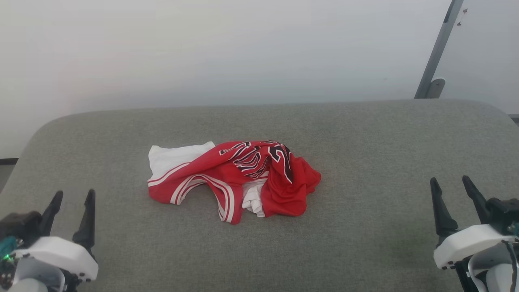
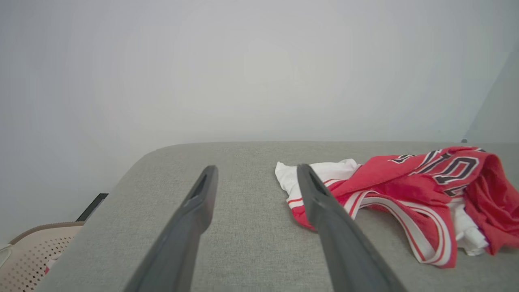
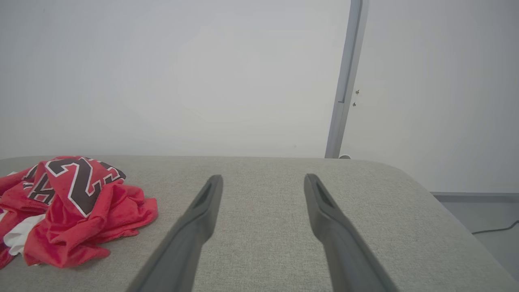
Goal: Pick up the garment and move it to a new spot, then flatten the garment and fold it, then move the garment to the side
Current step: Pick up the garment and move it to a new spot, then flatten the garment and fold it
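Observation:
The garment point(image 1: 239, 178) is a red jersey with white panels, striped trim and black numerals, lying crumpled in a heap at the middle of the grey padded table point(image 1: 365, 138). My left gripper point(image 1: 75, 194) stands open at the lower left, well short of the heap, with nothing between its fingers. At the lower right my right gripper point(image 1: 451, 181) is open too and holds nothing. In the left wrist view the garment point(image 2: 409, 194) lies ahead and to the right of the left gripper point(image 2: 256, 169). In the right wrist view the garment point(image 3: 73, 207) sits far left of the right gripper point(image 3: 262, 178).
A pale wall rises behind the table. A grey slanted pole point(image 1: 438, 52) stands at the back right. A beige perforated basket point(image 2: 32, 251) sits below the table's left end. A dark cable point(image 3: 496, 229) lies on the floor beyond the table's right end.

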Tool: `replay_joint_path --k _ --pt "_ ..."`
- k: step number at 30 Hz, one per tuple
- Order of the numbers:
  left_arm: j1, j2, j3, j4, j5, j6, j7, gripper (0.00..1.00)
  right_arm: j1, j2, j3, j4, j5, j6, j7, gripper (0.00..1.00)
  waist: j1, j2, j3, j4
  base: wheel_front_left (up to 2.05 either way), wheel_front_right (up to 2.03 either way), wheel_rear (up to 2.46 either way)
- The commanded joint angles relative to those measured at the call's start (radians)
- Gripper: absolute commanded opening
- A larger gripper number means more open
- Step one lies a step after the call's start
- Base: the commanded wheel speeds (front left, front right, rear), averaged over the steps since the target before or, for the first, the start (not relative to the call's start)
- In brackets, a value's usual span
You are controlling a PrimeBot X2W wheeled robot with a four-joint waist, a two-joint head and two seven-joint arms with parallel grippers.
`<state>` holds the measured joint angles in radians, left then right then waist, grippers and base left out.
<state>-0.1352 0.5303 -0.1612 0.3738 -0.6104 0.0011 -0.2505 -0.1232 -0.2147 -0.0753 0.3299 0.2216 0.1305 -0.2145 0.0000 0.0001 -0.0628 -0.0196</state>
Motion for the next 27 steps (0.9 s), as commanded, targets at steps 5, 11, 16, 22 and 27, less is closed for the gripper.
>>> replay_joint_path --k 5,11,16,22,27 --pt "0.032 -0.009 0.007 -0.013 0.003 -0.013 -0.011 1.00 0.012 0.000 -0.003 -0.006 -0.001 0.000 -0.007 1.00 0.0000 -0.0001 0.004 0.001 0.00 0.00 0.00" --pt "0.042 -0.015 0.012 -0.029 0.001 -0.036 -0.014 1.00 0.011 -0.001 0.002 -0.013 0.000 0.000 -0.010 1.00 0.0000 -0.0001 0.008 -0.001 0.00 0.00 0.00" --pt "0.049 -0.017 0.011 -0.043 0.002 -0.043 -0.015 1.00 0.015 -0.004 0.006 -0.019 0.001 0.000 -0.008 1.00 0.0000 -0.0001 0.008 0.001 0.00 0.00 0.00" --pt "0.053 -0.018 0.011 -0.059 0.007 -0.033 -0.014 1.00 0.018 -0.002 0.008 -0.028 -0.004 0.000 -0.002 1.00 0.0000 -0.0001 0.009 0.004 0.00 0.00 0.00" --pt "0.058 -0.022 0.013 -0.075 0.001 -0.023 -0.014 1.00 0.017 -0.003 0.024 -0.034 0.006 0.000 0.009 1.00 0.0000 -0.0001 0.011 0.014 0.00 0.00 0.00"
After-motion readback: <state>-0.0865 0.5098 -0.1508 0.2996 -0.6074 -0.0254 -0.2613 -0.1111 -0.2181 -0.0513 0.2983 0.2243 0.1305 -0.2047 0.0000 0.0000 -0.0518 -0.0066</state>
